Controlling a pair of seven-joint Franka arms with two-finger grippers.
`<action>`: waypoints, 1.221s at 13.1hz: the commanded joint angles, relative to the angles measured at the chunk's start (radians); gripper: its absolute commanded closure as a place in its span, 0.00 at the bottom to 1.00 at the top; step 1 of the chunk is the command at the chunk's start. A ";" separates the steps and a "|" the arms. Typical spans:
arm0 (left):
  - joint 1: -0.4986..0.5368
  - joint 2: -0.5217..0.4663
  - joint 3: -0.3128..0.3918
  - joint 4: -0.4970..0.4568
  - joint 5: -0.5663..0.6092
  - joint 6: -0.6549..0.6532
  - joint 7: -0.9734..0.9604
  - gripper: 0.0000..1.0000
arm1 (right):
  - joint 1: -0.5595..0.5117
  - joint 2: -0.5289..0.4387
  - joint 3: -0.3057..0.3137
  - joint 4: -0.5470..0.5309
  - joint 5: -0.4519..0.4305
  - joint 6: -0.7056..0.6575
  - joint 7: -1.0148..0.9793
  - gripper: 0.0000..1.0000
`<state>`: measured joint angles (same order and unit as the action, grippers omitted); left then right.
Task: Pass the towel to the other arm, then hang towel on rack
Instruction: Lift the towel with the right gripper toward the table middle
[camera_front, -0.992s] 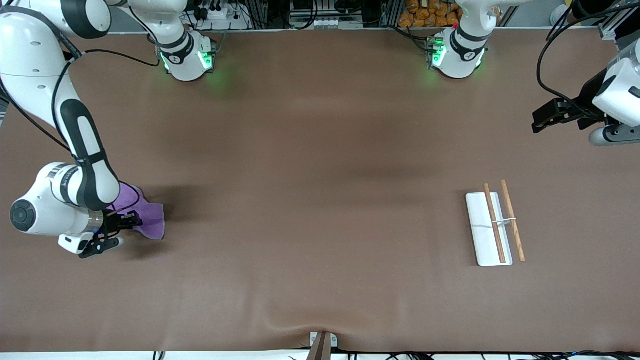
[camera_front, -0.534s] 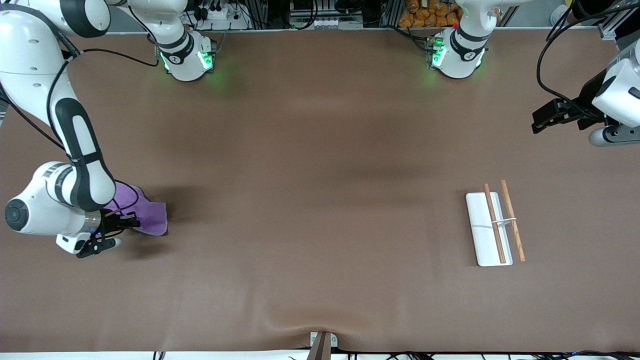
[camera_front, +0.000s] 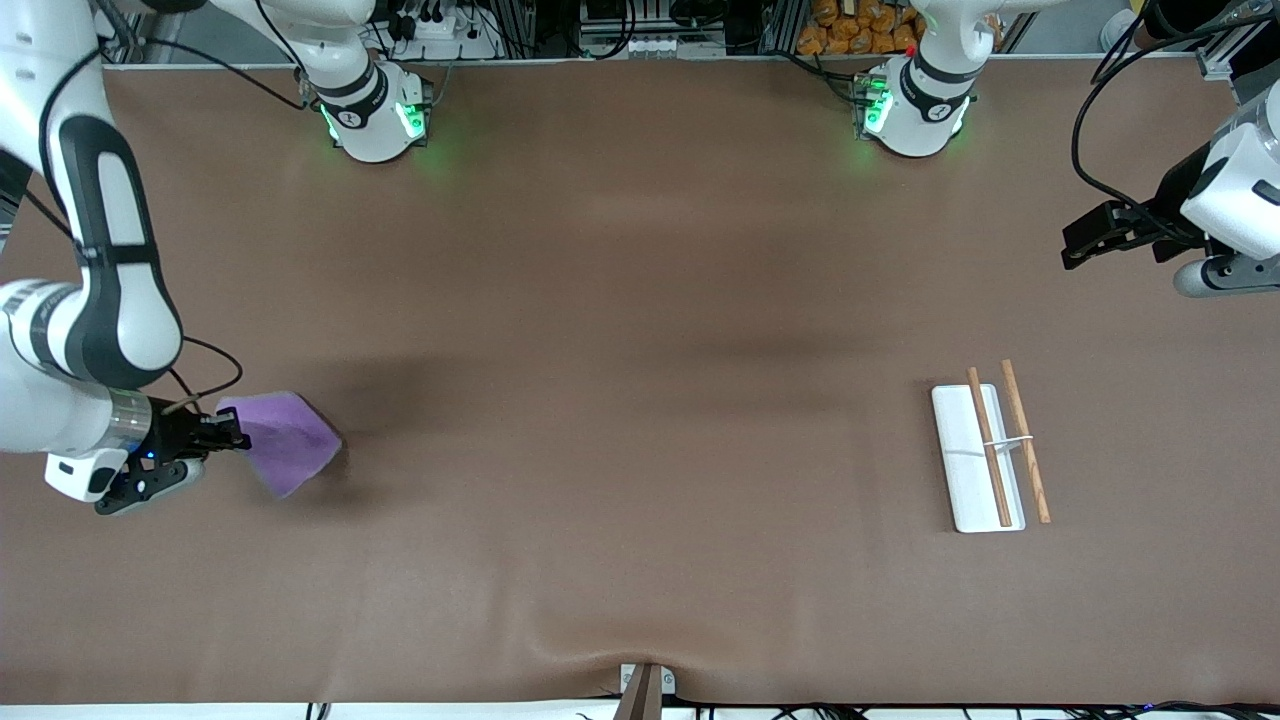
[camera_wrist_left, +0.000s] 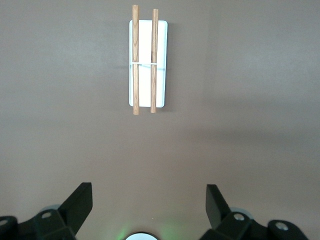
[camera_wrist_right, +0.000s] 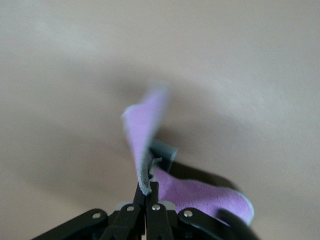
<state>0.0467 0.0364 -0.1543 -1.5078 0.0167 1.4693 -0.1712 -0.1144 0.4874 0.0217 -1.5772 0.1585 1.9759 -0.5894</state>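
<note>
- Brown table carries our rack toward the left arm's end.
- Our right gripper has its fingers pinched tight on the towel, lifted over the right arm's end.
- Our left gripper waits over its table edge, fingers spread wide and empty.

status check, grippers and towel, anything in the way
Right gripper shut on the towel, lifted at the right arm's end of the table. Left gripper open, waiting above the rack. Nothing between them.
</note>
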 joint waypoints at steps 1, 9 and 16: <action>0.002 0.003 -0.002 0.011 0.019 -0.010 0.018 0.00 | 0.085 -0.090 -0.008 -0.023 0.013 -0.026 0.015 1.00; 0.001 0.003 -0.002 0.011 0.019 -0.010 0.018 0.00 | 0.338 -0.170 -0.009 0.046 -0.008 -0.022 0.025 1.00; -0.001 0.013 -0.004 0.011 0.019 -0.006 0.016 0.00 | 0.530 -0.161 -0.006 0.121 -0.181 0.015 0.091 1.00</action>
<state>0.0471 0.0375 -0.1545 -1.5078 0.0167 1.4693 -0.1712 0.3740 0.3288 0.0269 -1.4573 0.0282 1.9716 -0.5125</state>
